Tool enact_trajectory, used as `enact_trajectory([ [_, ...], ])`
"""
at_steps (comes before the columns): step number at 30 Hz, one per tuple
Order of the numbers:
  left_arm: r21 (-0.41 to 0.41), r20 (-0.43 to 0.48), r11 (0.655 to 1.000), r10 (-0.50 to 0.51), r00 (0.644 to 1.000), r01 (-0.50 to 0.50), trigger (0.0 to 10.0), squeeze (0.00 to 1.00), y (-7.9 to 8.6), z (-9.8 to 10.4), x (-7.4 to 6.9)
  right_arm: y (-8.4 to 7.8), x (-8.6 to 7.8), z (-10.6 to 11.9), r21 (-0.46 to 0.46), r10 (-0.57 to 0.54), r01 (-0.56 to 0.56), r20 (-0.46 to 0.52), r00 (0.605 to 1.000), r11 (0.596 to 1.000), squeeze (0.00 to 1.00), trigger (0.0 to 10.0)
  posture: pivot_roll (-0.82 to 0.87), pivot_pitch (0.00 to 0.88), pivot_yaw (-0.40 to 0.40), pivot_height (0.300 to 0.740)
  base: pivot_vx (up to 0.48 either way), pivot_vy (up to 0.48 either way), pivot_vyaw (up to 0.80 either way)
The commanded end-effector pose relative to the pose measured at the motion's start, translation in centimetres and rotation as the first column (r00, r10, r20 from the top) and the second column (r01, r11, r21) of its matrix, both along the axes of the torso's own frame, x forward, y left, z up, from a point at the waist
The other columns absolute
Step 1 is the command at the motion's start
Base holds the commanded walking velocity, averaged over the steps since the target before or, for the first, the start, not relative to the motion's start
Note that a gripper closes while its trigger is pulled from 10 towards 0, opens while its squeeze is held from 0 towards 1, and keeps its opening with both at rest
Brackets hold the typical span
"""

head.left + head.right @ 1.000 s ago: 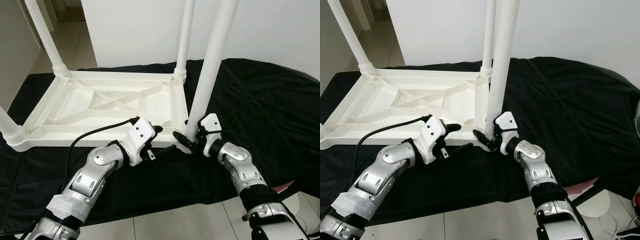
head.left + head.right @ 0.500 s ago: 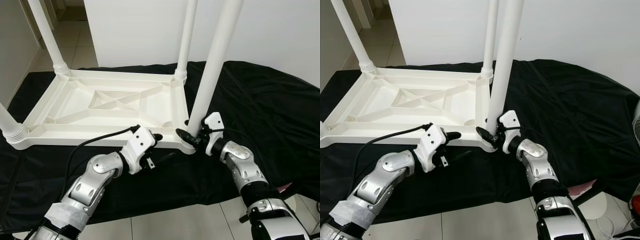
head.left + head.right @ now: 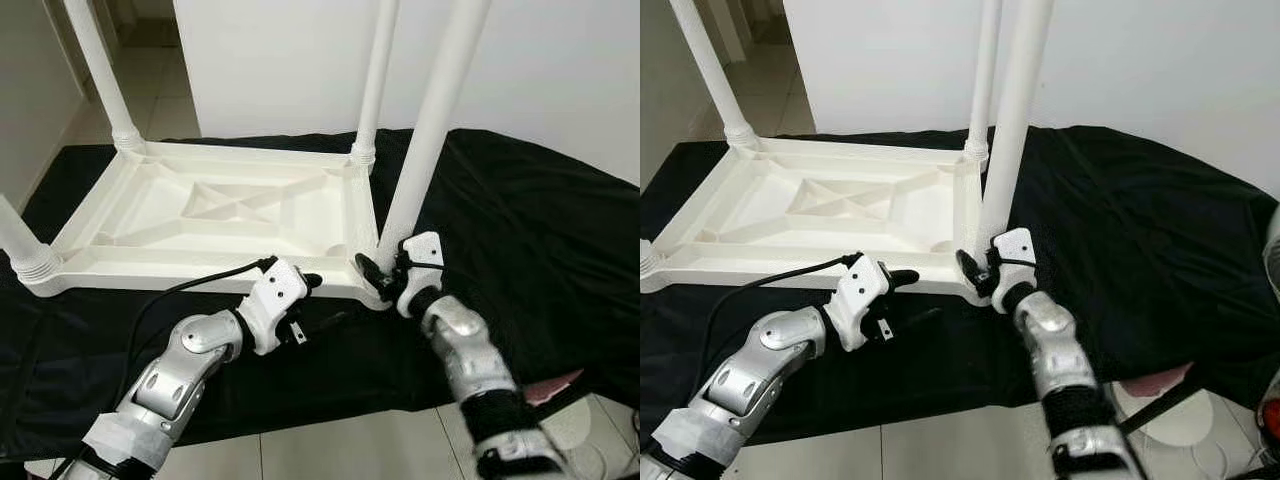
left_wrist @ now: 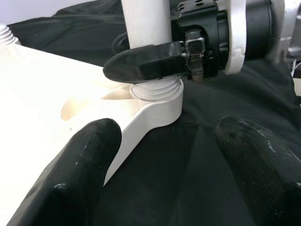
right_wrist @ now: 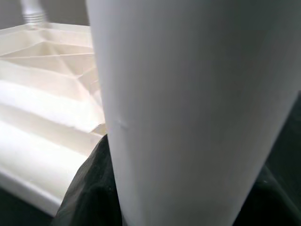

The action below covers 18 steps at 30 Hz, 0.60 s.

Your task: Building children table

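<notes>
A white plastic table (image 3: 200,210) lies upside down on a black cloth. Legs stand screwed in at its far-left (image 3: 100,75), far-right (image 3: 375,80) and near-left (image 3: 25,250) corners. A fourth leg (image 3: 425,130) stands almost upright at the near-right corner, its threaded end in the corner socket (image 4: 157,101). My right gripper (image 3: 385,268) is shut on the base of this leg, just above the socket. My left gripper (image 3: 322,300) is open, low over the cloth at the table's front edge, a short way left of that corner and touching nothing.
The black cloth (image 3: 520,230) covers a low surface and stretches far to the right. A white wall (image 3: 280,60) rises close behind the table. Tiled floor (image 3: 300,450) lies in front. A black cable (image 3: 190,285) loops from my left wrist.
My right forearm has swung inward while its gripper stays on the leg's base. The left gripper has drawn back slightly from the corner. The camera has shifted a little.
</notes>
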State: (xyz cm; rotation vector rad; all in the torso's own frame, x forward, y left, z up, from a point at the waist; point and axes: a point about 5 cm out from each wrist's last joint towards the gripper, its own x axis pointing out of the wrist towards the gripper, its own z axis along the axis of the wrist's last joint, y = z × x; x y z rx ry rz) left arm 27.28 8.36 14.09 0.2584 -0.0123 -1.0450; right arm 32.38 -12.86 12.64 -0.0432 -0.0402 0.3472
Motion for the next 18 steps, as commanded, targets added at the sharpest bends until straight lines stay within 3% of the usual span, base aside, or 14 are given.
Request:
enact_trajectory([
  [1,0.014,-0.024,0.998,-0.065,0.998,0.066,10.0,0.00,-0.2,-0.2,-0.4,-0.8,-0.3,-0.6,-0.009,-0.149,0.149,-0.028,0.988,0.989,0.00,10.0,0.06,0.003,-0.032,0.740,0.000,0.000,0.00],
  [3,0.015,-0.025,0.998,-0.065,0.998,0.065,10.0,0.00,-0.2,-0.2,-0.4,-0.7,-0.5,-0.6,-0.010,-0.190,0.190,-0.027,0.981,0.982,0.00,10.0,0.06,0.003,-0.032,0.740,0.000,0.000,0.00],
  [5,0.014,-0.025,0.998,-0.063,0.998,0.064,10.0,0.00,-0.2,-0.2,-0.4,-0.2,-1.1,-1.0,0.024,-0.319,0.321,-0.043,0.947,0.947,0.00,10.0,0.06,0.000,-0.040,0.740,0.000,0.000,0.00],
  [7,0.014,-0.024,0.998,-0.063,0.998,0.063,10.0,0.00,-0.3,-0.2,-0.3,0.2,-1.5,-1.2,0.038,-0.370,0.372,-0.063,0.927,0.927,0.00,10.0,0.06,0.000,-0.040,0.740,0.000,0.000,0.00],
  [15,0.009,-0.018,0.998,-0.063,0.998,0.064,10.0,0.00,-0.5,-0.1,-0.2,1.7,-1.7,-0.6,0.074,-0.327,0.332,-0.077,0.942,0.940,0.00,10.0,0.06,0.000,-0.047,0.740,0.000,0.000,0.00],
  [16,0.008,-0.017,0.998,-0.065,0.998,0.065,10.0,0.00,-0.5,-0.1,-0.2,1.7,-1.7,-0.6,0.073,-0.327,0.333,-0.080,0.942,0.940,0.87,10.0,0.06,0.000,-0.049,0.740,0.000,0.000,0.00],
  [17,0.007,-0.015,0.998,-0.065,0.998,0.066,10.0,0.00,-0.5,0.0,-0.1,1.7,-1.8,-0.6,0.074,-0.324,0.330,-0.082,0.943,0.941,1.00,10.0,0.06,0.000,-0.049,0.740,0.000,0.000,0.00],
  [18,0.006,-0.014,0.998,-0.065,0.998,0.065,10.0,0.00,-0.6,0.0,-0.1,1.7,-1.8,-0.5,0.076,-0.316,0.322,-0.078,0.946,0.944,1.00,10.0,0.06,0.000,-0.050,0.740,0.000,0.000,0.00],
])
